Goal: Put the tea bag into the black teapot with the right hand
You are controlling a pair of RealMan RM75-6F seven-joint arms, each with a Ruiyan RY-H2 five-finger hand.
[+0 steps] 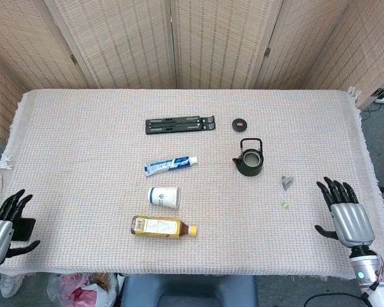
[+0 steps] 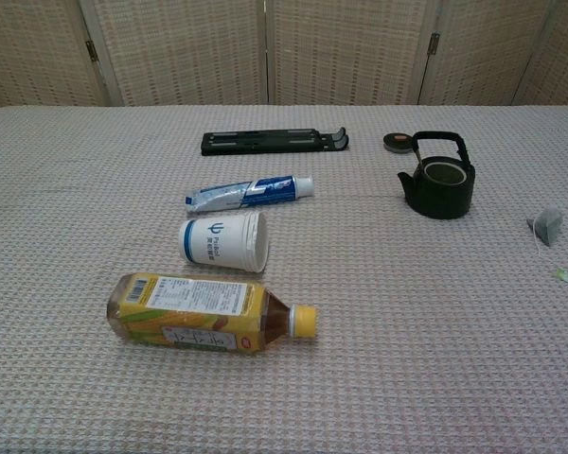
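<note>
The tea bag [image 1: 287, 181] is just lying on the tabletop [image 1: 83, 141] to the right of the black teapot [image 1: 249, 160], with its little green tag [image 1: 285, 204] a bit nearer the front edge and the teapot's lid [image 1: 239, 123] sitting off behind the pot. The right hand [image 1: 345, 214] hovers near the right edge with fingers spread and empty, and the left hand [image 1: 3, 224] does the same at the far left edge. Over on the left half there's a toothpaste tube [image 1: 171, 165], a paper cup [image 1: 164, 197] on its side, a bottle [image 1: 163, 227] lying flat, and a black folding stand [image 1: 180, 125] at the back.
</note>
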